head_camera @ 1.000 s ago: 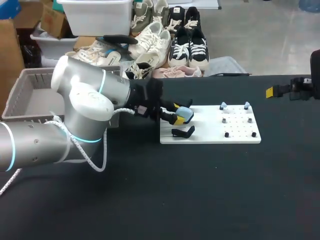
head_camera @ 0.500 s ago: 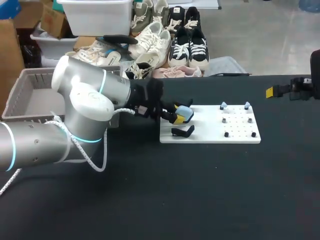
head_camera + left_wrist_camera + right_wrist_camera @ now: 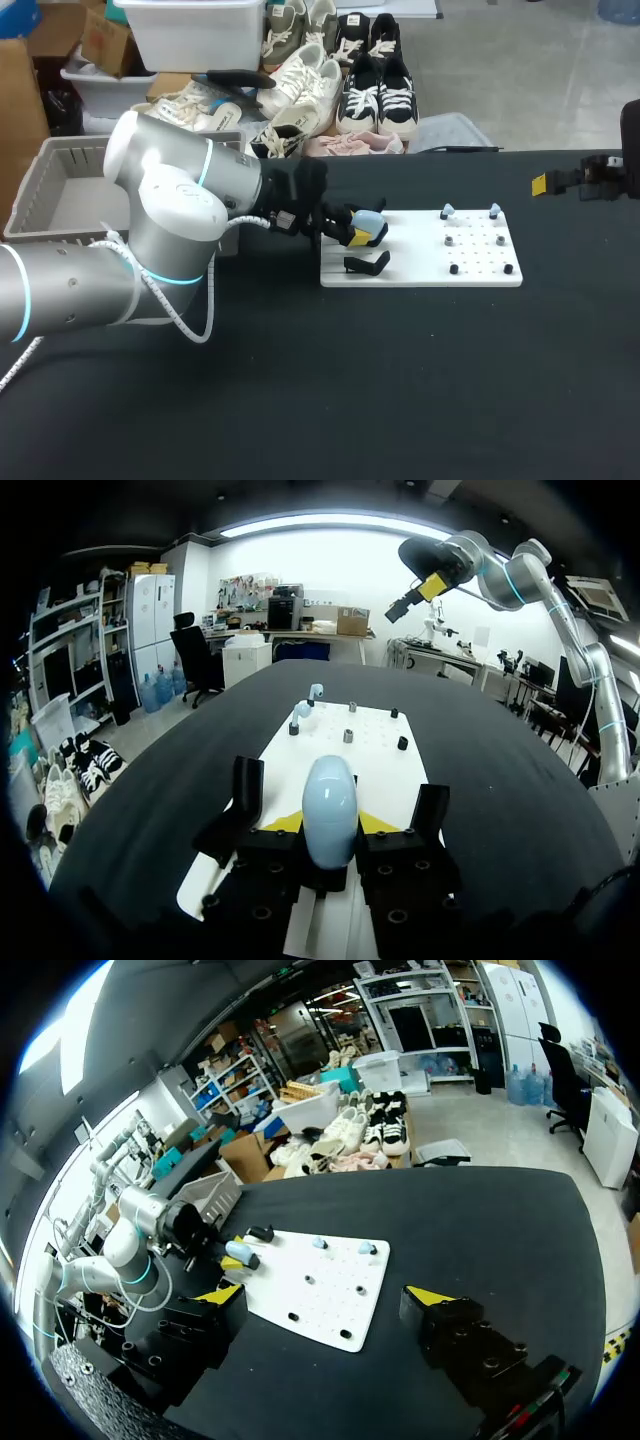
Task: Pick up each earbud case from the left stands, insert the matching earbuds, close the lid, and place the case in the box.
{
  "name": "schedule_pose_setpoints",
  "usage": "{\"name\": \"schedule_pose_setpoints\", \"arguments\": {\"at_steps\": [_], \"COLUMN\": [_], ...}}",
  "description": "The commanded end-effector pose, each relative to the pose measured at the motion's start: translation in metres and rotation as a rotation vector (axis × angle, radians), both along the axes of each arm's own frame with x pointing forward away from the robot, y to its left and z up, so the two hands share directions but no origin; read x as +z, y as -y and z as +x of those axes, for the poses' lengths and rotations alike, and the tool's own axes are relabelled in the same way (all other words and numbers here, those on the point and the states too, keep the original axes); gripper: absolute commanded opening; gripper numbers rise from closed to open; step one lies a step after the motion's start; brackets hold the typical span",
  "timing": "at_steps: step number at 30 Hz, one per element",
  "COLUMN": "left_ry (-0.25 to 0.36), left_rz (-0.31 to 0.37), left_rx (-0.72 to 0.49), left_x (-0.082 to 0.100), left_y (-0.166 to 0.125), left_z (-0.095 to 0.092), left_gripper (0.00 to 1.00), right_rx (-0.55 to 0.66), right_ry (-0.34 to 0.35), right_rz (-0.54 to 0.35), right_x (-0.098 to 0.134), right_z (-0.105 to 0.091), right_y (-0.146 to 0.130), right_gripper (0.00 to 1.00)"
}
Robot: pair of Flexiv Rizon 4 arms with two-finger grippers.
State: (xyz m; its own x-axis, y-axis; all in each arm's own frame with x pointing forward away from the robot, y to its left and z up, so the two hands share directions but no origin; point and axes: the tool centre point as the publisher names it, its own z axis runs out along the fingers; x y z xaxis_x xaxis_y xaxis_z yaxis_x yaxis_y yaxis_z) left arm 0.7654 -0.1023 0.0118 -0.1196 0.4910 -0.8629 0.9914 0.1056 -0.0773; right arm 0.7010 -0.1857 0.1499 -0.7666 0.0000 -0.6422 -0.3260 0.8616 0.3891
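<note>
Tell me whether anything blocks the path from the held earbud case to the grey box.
No loose object shows between them. The earbud case sits in the left end effector over the white board; toward the grey box only the left arm itself fills the stretch, hiding the table beneath it.

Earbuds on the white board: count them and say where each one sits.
2. Both earbuds stand at the white board's far edge, right end: one toward the middle, one at the corner. Any inside the case in the left tool would be hidden.
</note>
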Motion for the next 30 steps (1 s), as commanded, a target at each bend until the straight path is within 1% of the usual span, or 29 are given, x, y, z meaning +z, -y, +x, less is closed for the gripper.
{"name": "schedule_pose_setpoints", "arguments": {"at_steps": [1,7,11,21,25,28,30], "left_ry": [0.012,0.027,0.018,0.019,0.029,0.043,0.053], "left_rz": [-0.004,0.001,-0.003,0.015,0.010,0.009,0.009], "left_rx": [0.002,0.005,0.017,0.027,0.034,0.030,0.024], "left_x": [0.008,0.020,0.029,0.046,0.051,0.053,0.056], "left_y": [-0.002,-0.002,-0.003,0.004,0.008,0.013,0.018], "left_z": [-0.006,-0.008,-0.008,-0.023,-0.025,-0.024,-0.024], "left_gripper": [0.00,0.00,0.00,0.00,0.00,0.00,0.00], "right_rx": [0.003,0.003,0.003,0.003,0.003,0.043,0.066], "right_ry": [0.000,0.000,0.000,0.000,0.000,0.021,0.016], "right_rz": [0.002,0.002,0.002,0.002,0.002,0.015,0.011], "right_x": [0.000,0.000,0.000,0.000,0.000,-0.001,-0.003], "right_z": [0.000,0.000,0.000,0.000,0.000,0.002,0.002], "right_y": [0.001,0.001,0.001,0.001,0.001,-0.007,-0.017], "right_gripper": [1.00,1.00,1.00,1.00,1.00,1.00,1.00]}}
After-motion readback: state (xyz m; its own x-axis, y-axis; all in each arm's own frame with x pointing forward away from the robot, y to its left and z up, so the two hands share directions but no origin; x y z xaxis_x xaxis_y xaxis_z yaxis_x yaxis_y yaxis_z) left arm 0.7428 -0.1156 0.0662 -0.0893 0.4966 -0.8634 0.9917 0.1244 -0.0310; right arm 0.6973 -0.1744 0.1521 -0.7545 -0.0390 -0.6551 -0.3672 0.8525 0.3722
